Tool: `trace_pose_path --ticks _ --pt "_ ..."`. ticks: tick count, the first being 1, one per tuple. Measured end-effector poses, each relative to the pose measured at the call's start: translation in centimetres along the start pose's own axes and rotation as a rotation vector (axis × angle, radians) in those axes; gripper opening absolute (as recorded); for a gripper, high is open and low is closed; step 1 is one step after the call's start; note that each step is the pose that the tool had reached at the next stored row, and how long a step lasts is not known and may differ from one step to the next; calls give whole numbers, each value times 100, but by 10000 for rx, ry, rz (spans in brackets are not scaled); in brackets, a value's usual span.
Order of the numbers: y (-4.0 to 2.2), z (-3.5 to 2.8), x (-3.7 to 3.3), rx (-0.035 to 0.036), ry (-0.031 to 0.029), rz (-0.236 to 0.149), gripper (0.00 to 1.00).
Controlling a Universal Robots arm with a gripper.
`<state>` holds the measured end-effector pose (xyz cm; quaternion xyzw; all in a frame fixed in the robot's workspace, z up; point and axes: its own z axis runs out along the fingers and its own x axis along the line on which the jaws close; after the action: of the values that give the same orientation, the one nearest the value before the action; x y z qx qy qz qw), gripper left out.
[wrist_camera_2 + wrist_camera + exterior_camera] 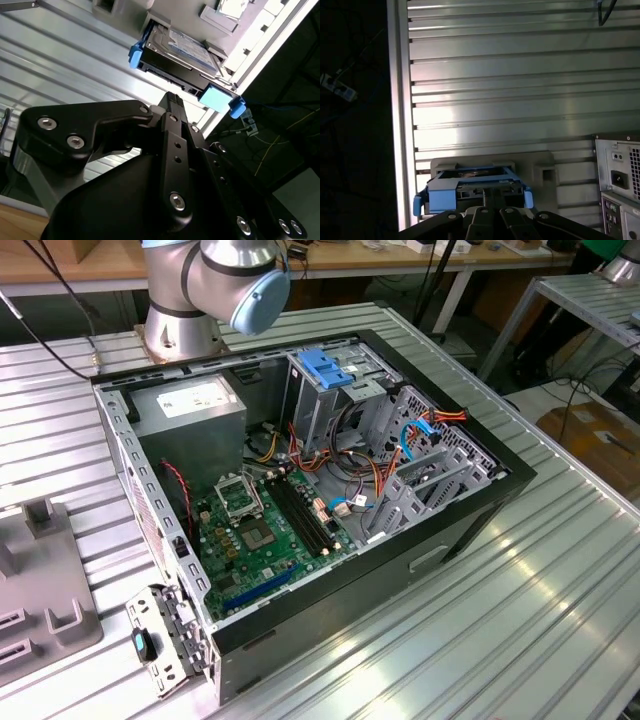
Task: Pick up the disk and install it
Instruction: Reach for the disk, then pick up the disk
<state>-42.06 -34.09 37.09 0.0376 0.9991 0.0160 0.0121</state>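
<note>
Hovering just short of the disk (181, 49), the gripper (169, 98) has its black fingers pressed together to a single tip and holds nothing; a narrow gap separates that tip from the disk's near edge. The disk stands upright in a grey holder (543, 169) on the ribbed metal table (520, 75), close to the table's edge. Its blue side rails (219, 97) stick out at both ends. Only part of its label can be seen in the second wrist view, and its far end is tucked into the holder. In the first wrist view the gripper's own body covers part of the disk, leaving mainly the blue frame and a strip of one face. Beyond the table edge everything is dark and hard to make out.

In the exterior view the opened computer case (470, 515) lies on its side, with its power supply (190, 405) and blue-topped drive cage (328, 368) exposed. The arm (215, 280) is cut off at the upper edge.
</note>
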Motion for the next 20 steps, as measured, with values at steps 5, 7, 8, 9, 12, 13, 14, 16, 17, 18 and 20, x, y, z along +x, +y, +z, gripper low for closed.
trace_pose_path --ticks 5,7,8,9,12,13,14,16,17,18,20 --pt "-32 35 33 171 113 0 11" --pt "-58 51 39 248 170 0 11" --pt "-68 57 40 273 190 -1 11" --pt "-81 68 42 304 218 -1 11" --pt "-105 97 45 345 298 -4 11" --pt "-109 128 47 358 392 -4 11" --pt "-110 134 47 362 419 -4 11" --pt "-110 139 47 360 417 -5 11" --pt "-110 144 48 360 417 -5 11" --pt "-110 145 48 360 417 -5 11" --pt "-110 145 48 360 418 -5 11"
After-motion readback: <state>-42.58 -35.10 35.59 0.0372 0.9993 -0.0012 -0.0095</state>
